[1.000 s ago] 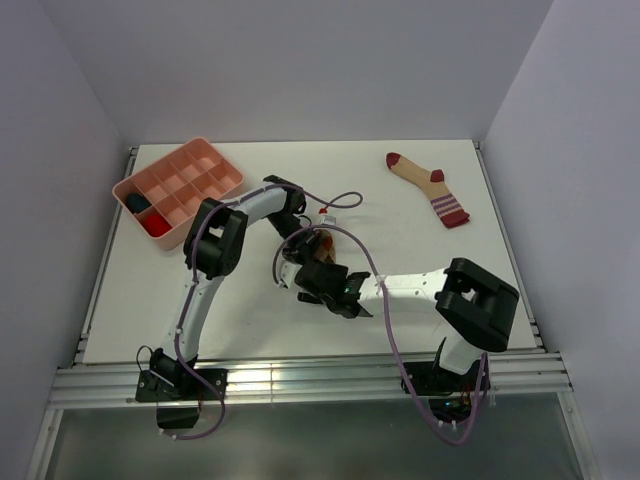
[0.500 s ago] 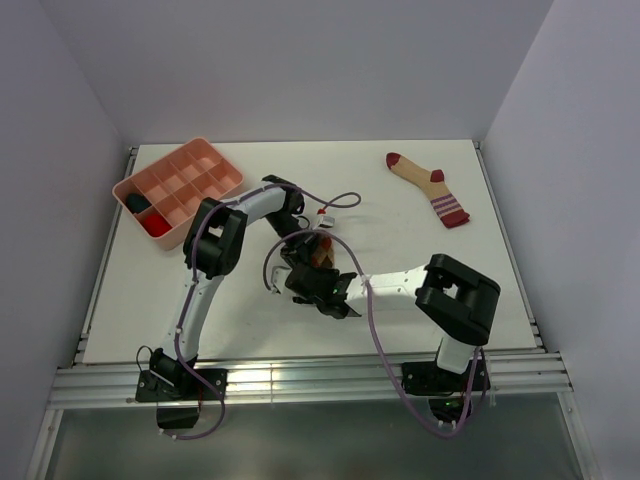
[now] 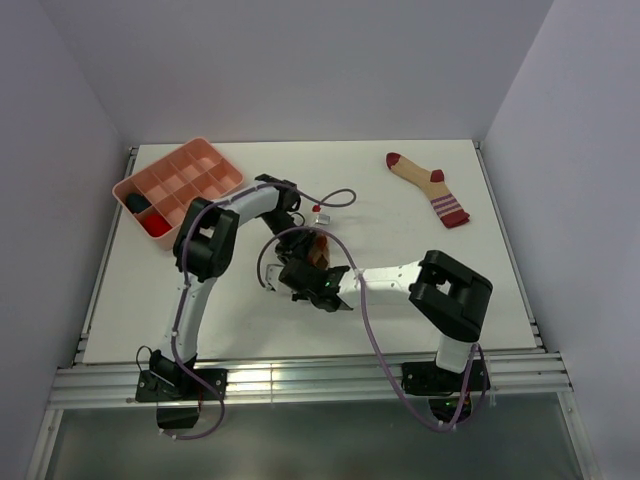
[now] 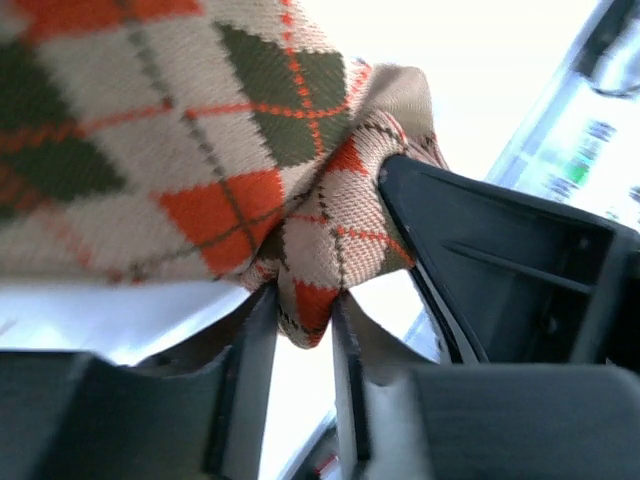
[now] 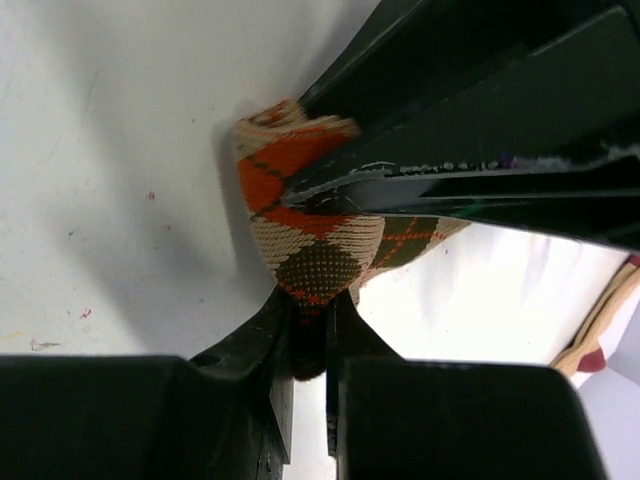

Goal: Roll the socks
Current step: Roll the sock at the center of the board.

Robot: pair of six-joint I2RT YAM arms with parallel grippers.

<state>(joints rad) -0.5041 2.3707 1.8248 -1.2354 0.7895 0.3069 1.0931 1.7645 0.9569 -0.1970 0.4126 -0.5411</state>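
Table ctr | left gripper (image 4: pixel 300 325) releasing, right gripper (image 5: pixel 310 315) pinching argyle sock (image 5: pixel 300 200) | roll w/ even tension (striped sock (image 3: pixel 428 187): far-right corner)

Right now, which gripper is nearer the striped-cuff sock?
Right, narrowly. Both are at the argyle sock: left gripper letting go on its left side, away from the striped-cuff sock, right gripper pinching its near side.

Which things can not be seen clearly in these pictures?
1. Top view: the left gripper and right gripper cover the argyle sock; how far it is rolled is hidden.
2. Left wrist view: the frame edges cut this sock off.
3. Right wrist view: a tan and red shape at the right edge is cut off, unidentifiable.
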